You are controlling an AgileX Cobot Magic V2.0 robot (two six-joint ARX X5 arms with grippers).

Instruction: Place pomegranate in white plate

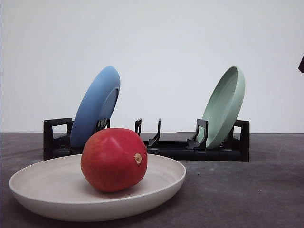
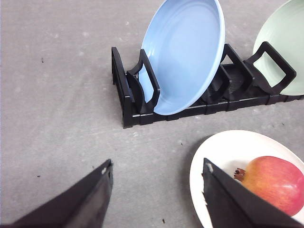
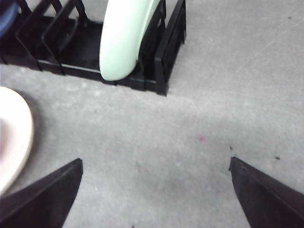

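Sitting in the white plate (image 1: 57,199) already, the pomegranate (image 1: 114,159) is pointing its stem nub right. Left gripper (image 2: 156,197) is hanging open just left of it (nearer arm), and right gripper (image 3: 154,194) is gaping, empty.

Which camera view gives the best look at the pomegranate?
The front view: the pomegranate is whole and unobstructed, resting in the white plate. In the left wrist view it is partly cut off by the frame edge and a dark finger. The right wrist view gives just the plate's rim.
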